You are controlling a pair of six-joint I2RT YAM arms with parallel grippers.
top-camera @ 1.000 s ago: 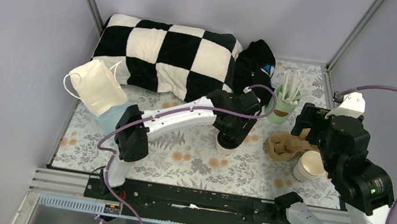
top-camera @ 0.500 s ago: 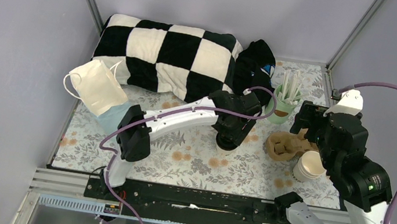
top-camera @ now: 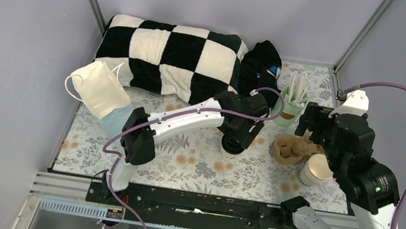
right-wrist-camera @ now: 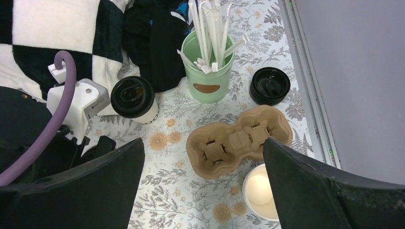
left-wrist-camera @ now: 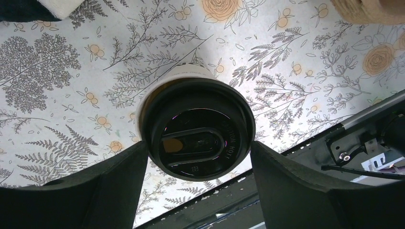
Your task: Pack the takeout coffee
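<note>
I'm straddling the takeout coffee (left-wrist-camera: 190, 74) with my left claw (left-wrist-camera: 197, 147) (clamped or merely flanking, I cannot tell), aiming to let go of the lid (left-wrist-camera: 198, 124) and press it down.

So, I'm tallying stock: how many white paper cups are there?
2. The white paper cup capped with a round black plastic lid stands inside the left gripper. The open white paper cup stands beside the brown moulded-pulp carrier; more may be nested in it.
</note>
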